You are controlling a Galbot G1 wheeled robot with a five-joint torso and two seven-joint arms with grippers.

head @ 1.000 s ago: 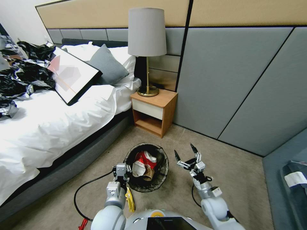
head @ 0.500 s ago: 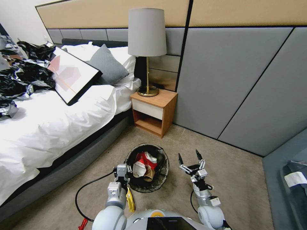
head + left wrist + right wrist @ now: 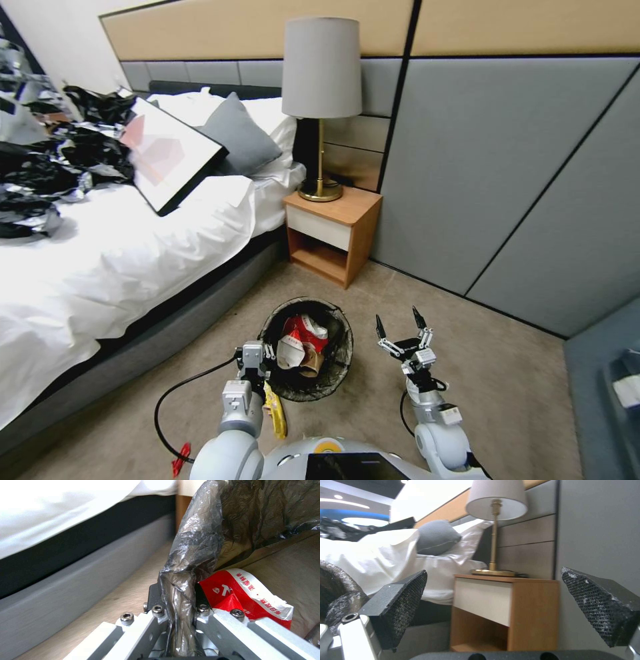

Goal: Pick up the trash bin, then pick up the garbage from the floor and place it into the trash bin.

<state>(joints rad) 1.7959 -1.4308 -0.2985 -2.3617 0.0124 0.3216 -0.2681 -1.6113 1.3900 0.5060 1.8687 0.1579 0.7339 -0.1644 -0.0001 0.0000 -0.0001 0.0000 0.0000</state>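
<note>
Bed (image 3: 120,253): occupying the head view from 9 to 11 o'clock, white sheets, a framed picture (image 3: 175,155) and grey pillow (image 3: 241,133) lying on it, glossy black sheets (image 3: 47,167) heaped at its far edge.

Nightstand (image 3: 333,233): standing at 12 o'clock from the robot, carrying a lamp (image 3: 322,100). Serving as no bench for the task's things.

Trash bin (image 3: 305,348): sitting just ahead of the robot at about 12 o'clock, black liner folded over the rim.

Garbage (image 3: 303,340): red-and-white wrappers and a brown piece lying inside the bin. The red wrapper (image 3: 246,592) is showing close by the liner in the left wrist view.

Left pincer (image 3: 253,353): at the bin's 9 o'clock rim, pinching rim and liner (image 3: 186,580) between its pressed jaws.

Right pincer (image 3: 401,327): hovering at the bin's 3 o'clock, near but apart, jaws spread wide and holding nothing.

Progress, as judged: bin gripped, several pieces already inside; the visible carpet is still showing a yellow wrapper and a red piece, so the job appears incomplete.
</note>
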